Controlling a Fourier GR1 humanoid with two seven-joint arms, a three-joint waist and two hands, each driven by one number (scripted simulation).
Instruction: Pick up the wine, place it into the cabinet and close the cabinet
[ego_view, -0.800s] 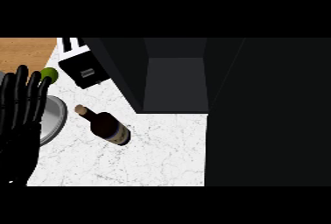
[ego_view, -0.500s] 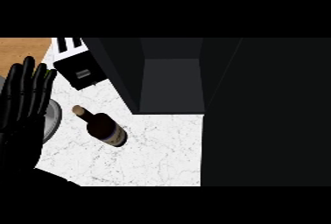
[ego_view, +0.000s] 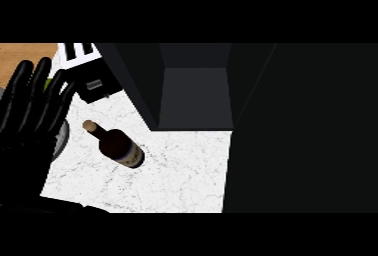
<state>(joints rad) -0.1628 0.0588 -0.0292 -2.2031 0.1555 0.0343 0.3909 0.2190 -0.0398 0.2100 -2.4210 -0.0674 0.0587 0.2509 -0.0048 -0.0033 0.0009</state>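
On the white marble counter, the wine stands upright apart from the hand, just below the open dark cabinet. At the view's left edge, the left hand shows fingers straight and spread, holding nothing.

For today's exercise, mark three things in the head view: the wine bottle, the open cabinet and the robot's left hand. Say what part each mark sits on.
wine bottle (ego_view: 119, 147): head view, on its dark body.
cabinet (ego_view: 196, 97): head view, on its inner floor.
left hand (ego_view: 26, 130): head view, on the palm.
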